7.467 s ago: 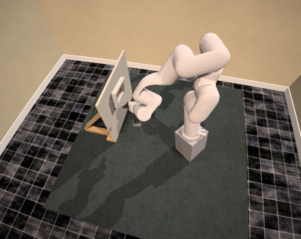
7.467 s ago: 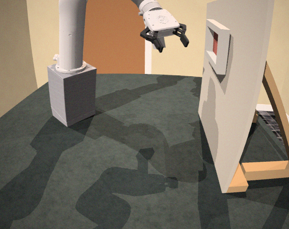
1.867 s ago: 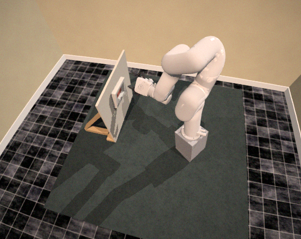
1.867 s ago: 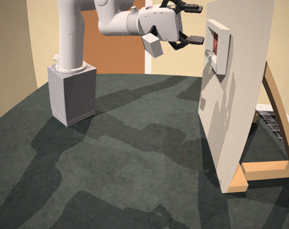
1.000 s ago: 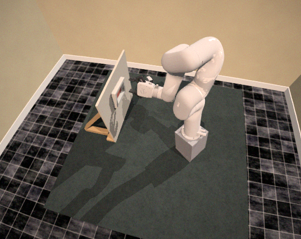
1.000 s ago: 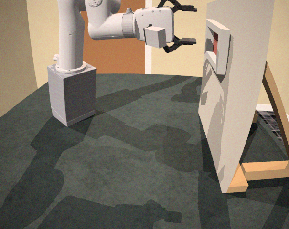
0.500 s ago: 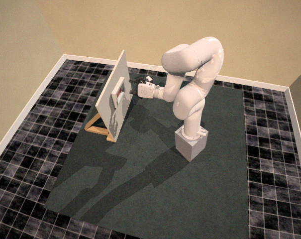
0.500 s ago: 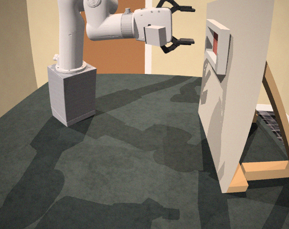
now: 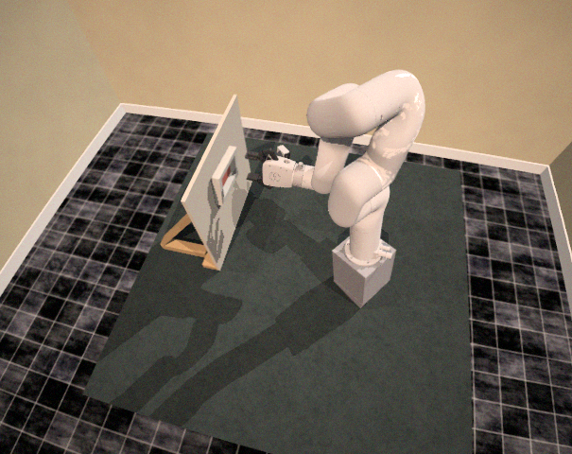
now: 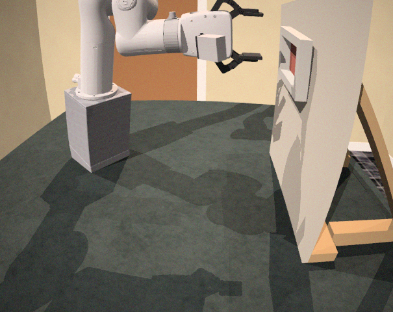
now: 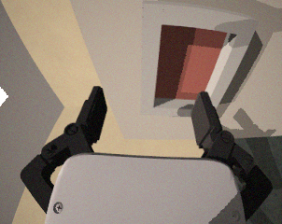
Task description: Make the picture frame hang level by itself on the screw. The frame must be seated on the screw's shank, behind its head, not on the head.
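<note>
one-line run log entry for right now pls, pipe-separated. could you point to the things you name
black two-finger jaws: open, nothing held | white rectangular picture frame, red picture (image 9: 220, 182) (image 10: 304, 70) (image 11: 151, 56): on upright off-white board | jaws-frame: apart | screw: not visible

A pale, thick-bordered picture frame (image 9: 217, 184) (image 10: 303, 70) (image 11: 151, 61) with a red picture is against the upright board.
</note>
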Controlling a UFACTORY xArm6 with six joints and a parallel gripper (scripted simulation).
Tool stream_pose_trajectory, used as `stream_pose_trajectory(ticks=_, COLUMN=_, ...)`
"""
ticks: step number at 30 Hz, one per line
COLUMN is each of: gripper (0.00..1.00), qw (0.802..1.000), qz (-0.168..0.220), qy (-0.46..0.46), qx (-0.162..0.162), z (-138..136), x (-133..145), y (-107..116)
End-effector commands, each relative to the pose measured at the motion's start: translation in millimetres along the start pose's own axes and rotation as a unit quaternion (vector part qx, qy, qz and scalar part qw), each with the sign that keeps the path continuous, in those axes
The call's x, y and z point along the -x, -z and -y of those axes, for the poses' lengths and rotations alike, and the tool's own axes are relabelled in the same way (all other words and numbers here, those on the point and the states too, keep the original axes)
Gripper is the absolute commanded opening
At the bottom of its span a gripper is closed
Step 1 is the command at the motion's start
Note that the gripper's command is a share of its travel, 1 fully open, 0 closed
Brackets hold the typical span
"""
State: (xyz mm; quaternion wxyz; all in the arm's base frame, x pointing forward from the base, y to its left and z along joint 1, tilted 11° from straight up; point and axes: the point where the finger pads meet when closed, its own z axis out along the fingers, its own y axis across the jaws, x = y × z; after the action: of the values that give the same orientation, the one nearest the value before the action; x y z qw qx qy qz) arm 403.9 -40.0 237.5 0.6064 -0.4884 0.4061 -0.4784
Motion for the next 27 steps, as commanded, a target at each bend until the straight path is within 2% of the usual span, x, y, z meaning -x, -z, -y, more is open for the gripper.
stream_pose_trajectory(ticks=1, gripper=1.0, qw=1.0, qz=0.001, qy=0.001, qx=-0.001, z=0.9, x=-0.1, y=-0.5)
stream_pose_trajectory(ticks=2, gripper=1.0, qw=1.0, qz=0.001, qy=0.001, qx=-0.001, z=0.9, x=-0.1, y=-0.5)
stream_pose_trajectory(ticks=3, gripper=0.5, qw=1.0, qz=0.001, qy=0.001, qx=-0.001, z=0.9, x=-0.1, y=-0.5)
stream_pose_trajectory(ticks=27, gripper=0.5, qw=1.0, qz=0.001, qy=0.001, qx=-0.001, z=0.9, x=-0.1, y=-0.5)
